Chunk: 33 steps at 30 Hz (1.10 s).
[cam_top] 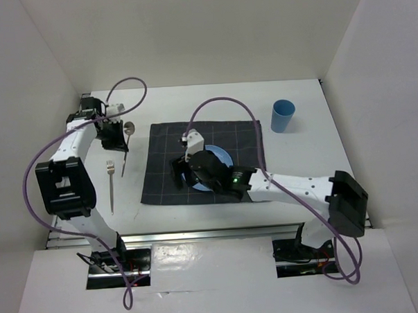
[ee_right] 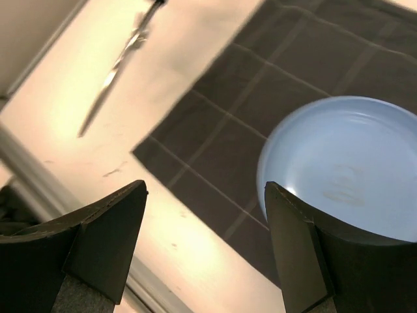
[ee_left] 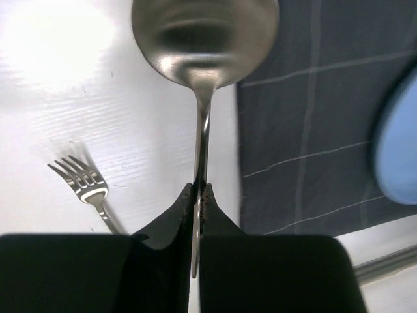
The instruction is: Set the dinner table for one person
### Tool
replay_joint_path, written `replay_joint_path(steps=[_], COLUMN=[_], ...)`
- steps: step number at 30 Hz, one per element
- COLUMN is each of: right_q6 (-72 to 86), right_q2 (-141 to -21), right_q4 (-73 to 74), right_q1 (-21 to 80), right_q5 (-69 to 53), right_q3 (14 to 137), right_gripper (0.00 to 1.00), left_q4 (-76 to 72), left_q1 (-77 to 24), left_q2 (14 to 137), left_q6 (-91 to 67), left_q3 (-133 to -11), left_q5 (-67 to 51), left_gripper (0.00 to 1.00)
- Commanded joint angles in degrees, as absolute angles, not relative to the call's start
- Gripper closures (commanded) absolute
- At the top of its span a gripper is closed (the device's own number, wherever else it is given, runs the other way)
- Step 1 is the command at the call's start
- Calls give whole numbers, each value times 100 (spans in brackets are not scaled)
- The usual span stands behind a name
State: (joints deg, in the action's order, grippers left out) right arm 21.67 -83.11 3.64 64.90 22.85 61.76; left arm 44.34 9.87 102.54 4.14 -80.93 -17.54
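Top external shows white dinner table enclosed by pale panels.

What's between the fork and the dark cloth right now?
The spoon, pinched in the left gripper, with bare table either side; clearest in the left wrist view.

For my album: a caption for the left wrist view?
Left gripper clamps a spoon by its handle; fork on the table, checked cloth beside.
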Motion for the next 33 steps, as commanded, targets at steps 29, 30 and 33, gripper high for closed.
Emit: replay_joint_path(steps=[29, 30, 33], right_q6=[3489, 3489, 3489], right_q2=[-12243, -12243, -12305], right_q4=[-1326, -1327, -1327], right_q1=[5423, 5423, 5371], right_q5=[-1740, -1801, -1863], right_q3=[9826, 9826, 9888], right_gripper=[52, 58, 91], left_q4=[3727, 3727, 3727], left_q1=[949, 949, 949], left_q2=[8481, 8481, 8481], left_q6=[-1731, -1731, -1731], left_q3=[-7752, -7752, -7752], left_q5=[-3173, -3121, -3051], left_gripper=[100, 100, 100])
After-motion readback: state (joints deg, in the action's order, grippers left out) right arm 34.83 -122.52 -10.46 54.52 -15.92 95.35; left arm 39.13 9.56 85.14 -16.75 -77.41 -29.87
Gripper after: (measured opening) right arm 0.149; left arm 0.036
